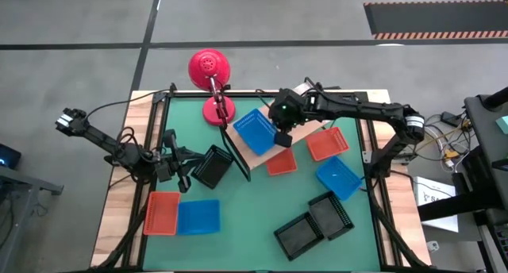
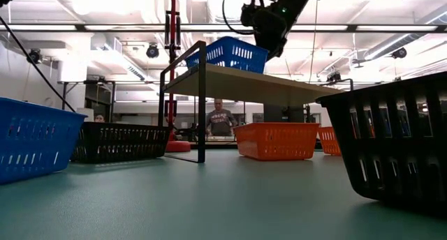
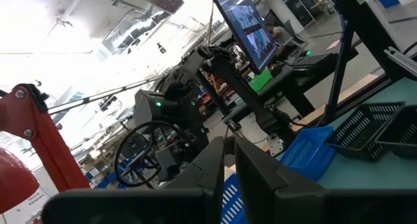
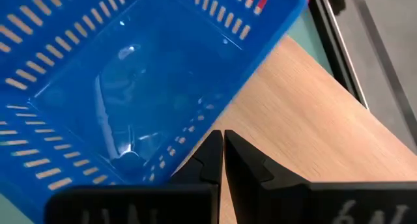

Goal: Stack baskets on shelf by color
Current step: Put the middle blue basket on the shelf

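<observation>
High view is showing the left gripper (image 1: 184,180), fingers pinched together and holding nothing, waiting beside a black basket (image 1: 213,166). Right of it, a blue basket (image 1: 256,131) is sitting on the shelf (image 1: 255,155), and the right gripper (image 1: 282,138), clenched empty, is hovering at its rim. Next blue one should probably be nesting squarely inside, lowered level so it isn't shoving the first off the board

Glossy blue plastic basket (image 4: 130,74) on smooth, matt wooden shelf (image 4: 326,120).
</observation>
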Controlling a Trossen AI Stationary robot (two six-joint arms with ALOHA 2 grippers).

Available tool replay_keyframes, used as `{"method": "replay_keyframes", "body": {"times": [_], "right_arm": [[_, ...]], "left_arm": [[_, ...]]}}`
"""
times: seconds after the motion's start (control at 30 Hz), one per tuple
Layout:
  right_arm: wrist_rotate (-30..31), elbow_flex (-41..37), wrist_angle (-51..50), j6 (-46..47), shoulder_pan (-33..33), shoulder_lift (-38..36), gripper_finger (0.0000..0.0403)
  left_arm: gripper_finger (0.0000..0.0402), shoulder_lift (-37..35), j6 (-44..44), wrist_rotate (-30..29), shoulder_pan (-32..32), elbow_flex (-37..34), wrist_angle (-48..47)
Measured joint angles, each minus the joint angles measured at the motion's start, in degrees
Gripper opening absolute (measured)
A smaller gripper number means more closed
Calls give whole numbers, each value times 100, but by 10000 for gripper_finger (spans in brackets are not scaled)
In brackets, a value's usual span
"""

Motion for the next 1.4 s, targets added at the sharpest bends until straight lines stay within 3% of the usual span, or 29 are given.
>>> {"method": "replay_keyframes", "body": {"times": [0.6, 0.93, 1.2, 1.4], "right_arm": [[78, 12, 800, -154, 246, 162, 9], [519, 363, 42, -108, 384, -312, 9], [-98, 329, -912, 413, 1059, -757, 9], [-151, 253, -764, 480, 1726, -709, 9]], "left_arm": [[22, 5, 6, 0, 1, 0, 26], [22, 9, 7, 0, 0, 0, 28], [22, 36, 6, 0, 0, 0, 32], [22, 37, 6, 0, 0, 0, 30]]}}
